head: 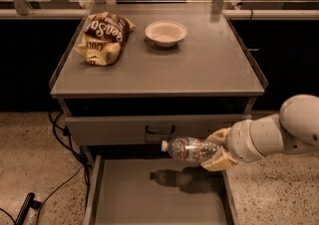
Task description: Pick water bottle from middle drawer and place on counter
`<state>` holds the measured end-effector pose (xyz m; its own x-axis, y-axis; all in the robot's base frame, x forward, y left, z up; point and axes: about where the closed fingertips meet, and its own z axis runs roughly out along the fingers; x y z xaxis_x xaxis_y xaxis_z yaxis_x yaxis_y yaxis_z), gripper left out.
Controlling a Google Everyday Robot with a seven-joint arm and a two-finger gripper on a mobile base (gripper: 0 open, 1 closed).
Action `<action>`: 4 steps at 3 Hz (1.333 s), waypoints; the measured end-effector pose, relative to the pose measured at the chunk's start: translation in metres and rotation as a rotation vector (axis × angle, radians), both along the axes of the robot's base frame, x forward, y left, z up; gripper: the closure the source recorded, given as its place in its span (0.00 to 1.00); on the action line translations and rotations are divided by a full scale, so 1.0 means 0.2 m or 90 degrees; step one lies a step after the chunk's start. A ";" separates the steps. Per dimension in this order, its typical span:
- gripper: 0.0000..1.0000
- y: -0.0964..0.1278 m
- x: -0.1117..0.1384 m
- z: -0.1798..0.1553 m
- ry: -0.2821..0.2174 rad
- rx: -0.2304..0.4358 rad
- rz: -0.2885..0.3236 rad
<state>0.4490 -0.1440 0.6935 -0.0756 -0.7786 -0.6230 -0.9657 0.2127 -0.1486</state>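
The water bottle (189, 149) is clear and ribbed with a white cap pointing left. It lies level in the air above the open middle drawer (159, 196), with its shadow on the drawer floor. My gripper (218, 150) comes in from the right on a white arm and is shut on the bottle's base end. The bottle hangs in front of the closed upper drawer front (124, 129). The counter (199, 64) is the grey cabinet top above, higher than the bottle.
A brown chip bag (103, 37) lies at the counter's back left. A white bowl (165, 33) stands at the back middle. The counter's right half is bare. Cables (57, 134) run on the floor to the left of the cabinet.
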 end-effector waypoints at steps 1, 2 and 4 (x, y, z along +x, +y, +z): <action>1.00 0.01 0.07 0.11 -0.015 -0.037 0.018; 1.00 -0.01 0.18 0.32 -0.042 -0.086 0.036; 1.00 -0.07 0.39 0.75 -0.086 -0.144 0.063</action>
